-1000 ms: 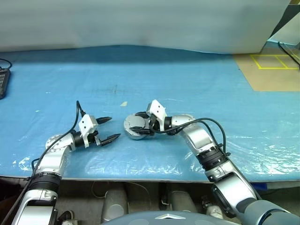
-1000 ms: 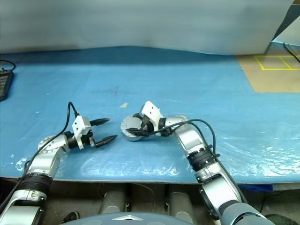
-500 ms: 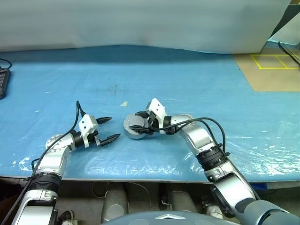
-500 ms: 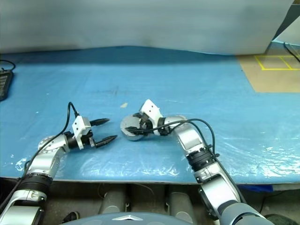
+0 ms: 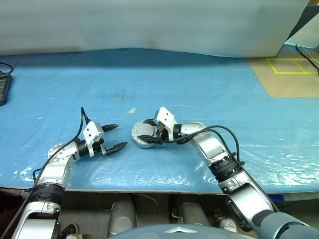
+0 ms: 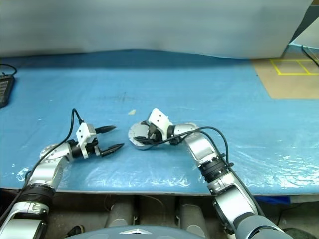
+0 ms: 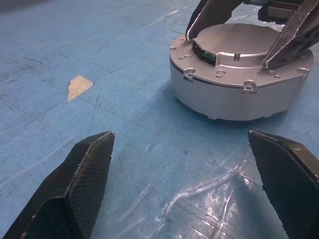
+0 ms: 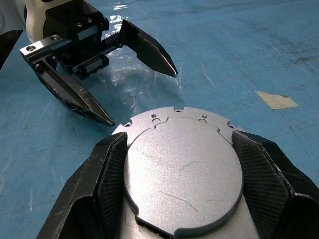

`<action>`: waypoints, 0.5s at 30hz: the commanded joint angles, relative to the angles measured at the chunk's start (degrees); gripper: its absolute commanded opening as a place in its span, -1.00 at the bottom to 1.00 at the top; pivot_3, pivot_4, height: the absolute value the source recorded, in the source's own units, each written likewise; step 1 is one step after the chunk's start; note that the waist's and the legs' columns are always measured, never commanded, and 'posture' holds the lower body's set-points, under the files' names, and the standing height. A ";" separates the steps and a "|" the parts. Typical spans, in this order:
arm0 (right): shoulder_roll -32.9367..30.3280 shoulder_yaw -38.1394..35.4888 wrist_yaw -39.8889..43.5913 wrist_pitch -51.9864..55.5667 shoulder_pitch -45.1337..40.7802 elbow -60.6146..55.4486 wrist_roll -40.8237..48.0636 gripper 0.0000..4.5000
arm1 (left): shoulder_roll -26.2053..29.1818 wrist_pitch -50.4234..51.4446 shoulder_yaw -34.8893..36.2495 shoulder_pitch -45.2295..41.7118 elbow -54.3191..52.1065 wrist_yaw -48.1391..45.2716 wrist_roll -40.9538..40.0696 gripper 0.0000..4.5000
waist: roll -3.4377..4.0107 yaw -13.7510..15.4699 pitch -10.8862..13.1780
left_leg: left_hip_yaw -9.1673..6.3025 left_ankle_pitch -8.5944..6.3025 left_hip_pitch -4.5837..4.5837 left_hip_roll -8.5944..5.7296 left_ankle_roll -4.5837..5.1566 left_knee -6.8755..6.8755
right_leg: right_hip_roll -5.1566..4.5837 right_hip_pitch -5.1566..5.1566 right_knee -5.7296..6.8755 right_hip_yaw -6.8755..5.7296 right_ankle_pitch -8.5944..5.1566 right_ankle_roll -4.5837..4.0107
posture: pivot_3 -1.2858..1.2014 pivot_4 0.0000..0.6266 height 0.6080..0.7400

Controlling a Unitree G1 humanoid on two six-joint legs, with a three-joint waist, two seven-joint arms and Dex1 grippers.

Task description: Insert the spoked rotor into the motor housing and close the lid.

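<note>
Grey metal, round: the motor housing (image 7: 234,87) stands on the blue plastic sheet (image 5: 199,89) covering the table, near the front edge and roughly at the middle of the work area. The lid (image 8: 184,174) sits flat on top of it, smooth plain face up, with a raised circular centre and small screw holes around the flange. A small dark slot shows at the lid's edge in the left wrist view.

Right gripper (image 8: 182,186): reaches in from the right, its two black textured fingers (image 8: 112,169) set one on each side of the lid's raised centre, touching or very nearly touching its rim; whether they press on it cannot be told.

Left gripper (image 5: 115,137): low over the sheet just to the left of the housing, pointing towards it, fingers spread wide with nothing between them, tips clear of the housing.

Beige scrap (image 7: 79,85): small flat fleck on the sheet, just behind the gap between left gripper and housing.

Dark device (image 5: 3,87): at the far left edge of the table, partly cut off.

Brown area: flat, with yellow tape lines, at the table's far right corner.

White backdrop (image 5: 149,22): hangs along the table's rear.
</note>
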 commanded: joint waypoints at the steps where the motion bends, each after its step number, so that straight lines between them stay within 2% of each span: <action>1: -1.69 1.75 0.11 1.17 1.41 5.20 -3.08 0.32 | -0.80 2.87 2.32 -1.45 -3.44 1.31 -3.40 1.00 | 0.00 0.04 0.00 | -0.01 0.00 0.03 0.00 0.00 0.00 | -0.01 0.03 0.00 0.00 0.00 0.00 | 0.03 -0.52 1.00; 7: -1.88 2.24 0.23 0.48 1.39 6.71 -3.40 0.32 | -1.95 10.21 3.23 -2.15 -7.21 2.82 -7.13 1.00 | 0.00 0.02 -0.01 | -0.07 0.00 0.23 -0.01 0.01 0.00 | -0.01 0.20 0.00 0.00 -0.01 0.02 | 0.03 -0.52 1.00; 11: -1.85 2.12 0.15 0.17 1.15 6.96 -3.52 0.32 | -1.68 13.45 2.55 -1.98 -8.66 0.40 -8.52 0.60 | 0.00 0.01 -0.01 | -0.09 0.00 0.23 -0.02 0.01 0.00 | -0.01 0.21 -0.01 0.02 -0.01 0.02 | 0.03 -0.52 1.00; 15: -1.94 1.93 0.00 0.02 1.08 7.05 -3.59 0.32 | -1.71 13.90 2.12 -1.55 -9.40 -1.35 -8.21 -0.02 | 0.00 0.01 -0.01 | -0.09 0.00 0.23 -0.02 0.01 -0.02 | -0.01 0.20 -0.01 0.02 -0.01 0.02 | 0.03 -0.52 1.00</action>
